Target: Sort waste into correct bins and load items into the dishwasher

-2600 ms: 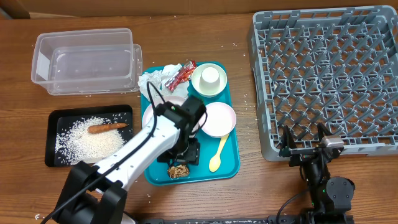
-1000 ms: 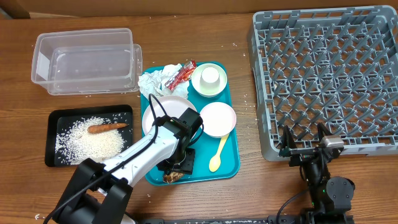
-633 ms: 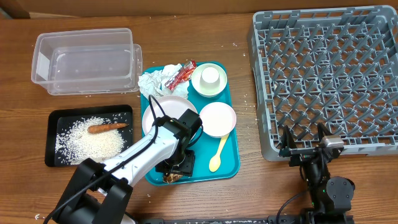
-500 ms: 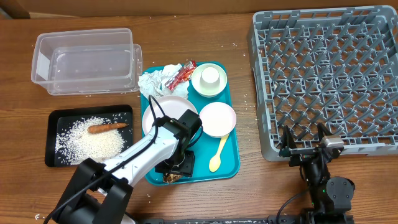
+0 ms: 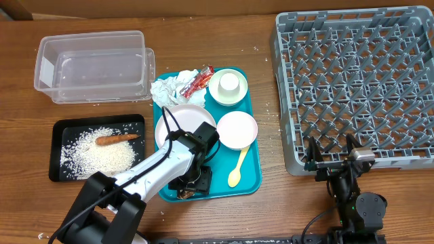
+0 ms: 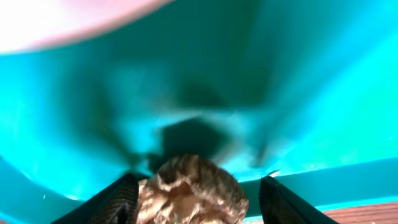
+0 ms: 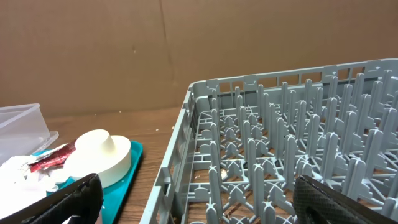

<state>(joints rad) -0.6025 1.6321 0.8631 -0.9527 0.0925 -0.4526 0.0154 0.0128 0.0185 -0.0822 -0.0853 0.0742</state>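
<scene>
At the tray's (image 6: 298, 124) near lip, my left gripper (image 6: 198, 200) straddles the chunk (image 6: 189, 186), jaws apart, not clamped. It looks brown, ridged and crumbly. Squeezing hard could break it; a loose pinch could nudge it over the smooth teal edge onto the surface (image 6: 354, 214). My right gripper (image 7: 199, 204) hangs open, empty.

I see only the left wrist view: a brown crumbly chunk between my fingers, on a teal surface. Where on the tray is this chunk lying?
Observer: The brown chunk lies in the teal tray's near left corner.
Operator: Where is the bin with the other food?
Observer: The black tray, holding rice and a carrot stick, stands left of the teal tray.
Operator: And the right arm?
Observer: The right gripper hangs open before the dish rack, empty.
</scene>
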